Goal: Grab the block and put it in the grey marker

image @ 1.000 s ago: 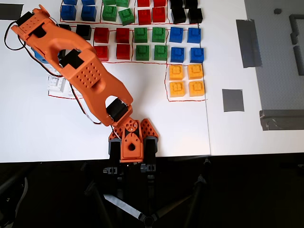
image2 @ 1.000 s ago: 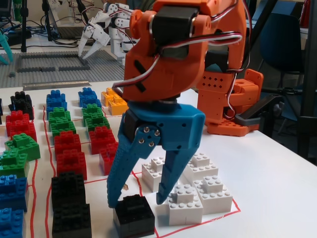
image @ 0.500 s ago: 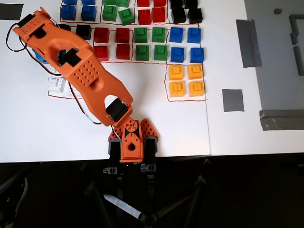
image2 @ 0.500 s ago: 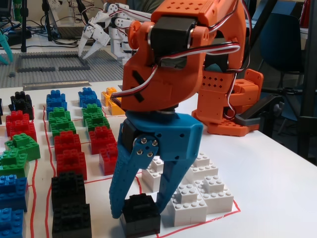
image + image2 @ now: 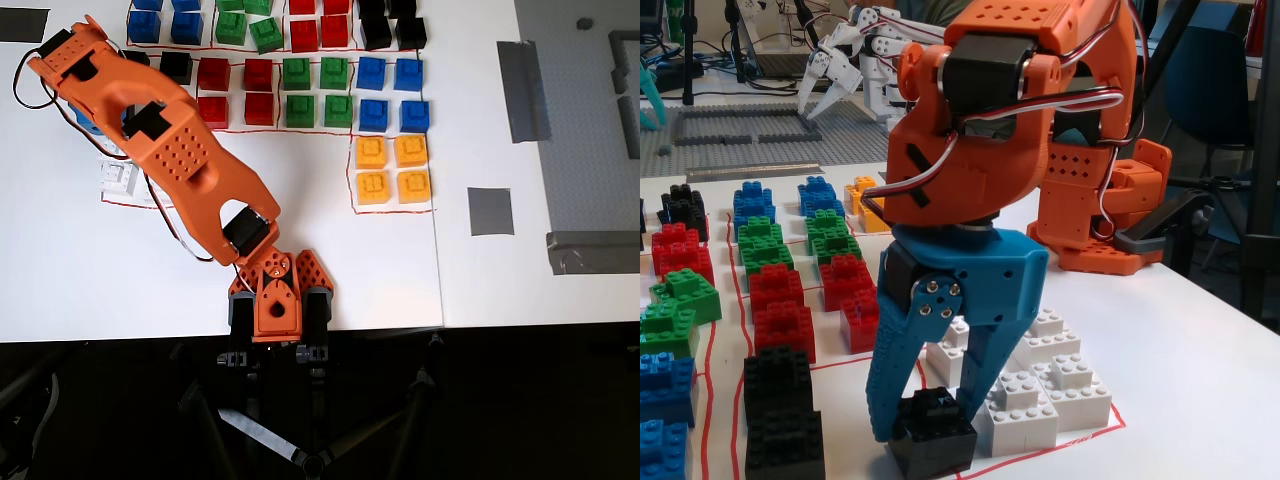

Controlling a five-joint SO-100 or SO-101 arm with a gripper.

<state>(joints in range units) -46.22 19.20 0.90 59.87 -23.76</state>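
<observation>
In the fixed view my blue-fingered gripper [image 5: 928,418] points straight down, with its jaws on either side of the black block [image 5: 932,440]. The fingers press against the block's sides, and the block rests on the white table next to the white bricks [image 5: 1040,385]. In the overhead view the orange arm [image 5: 170,150] reaches to the upper left and hides the gripper and the block. The grey marker [image 5: 490,211], a small flat square patch, lies far to the right in the overhead view. It is out of the fixed view.
Rows of black [image 5: 176,66], red [image 5: 258,75], green [image 5: 296,72], blue [image 5: 372,73] and orange [image 5: 372,152] bricks fill the red-outlined areas. Long grey tape strips [image 5: 522,92] and a grey baseplate [image 5: 590,130] lie at the right. The arm base [image 5: 275,305] stands at the front edge. A white arm [image 5: 845,60] stands behind.
</observation>
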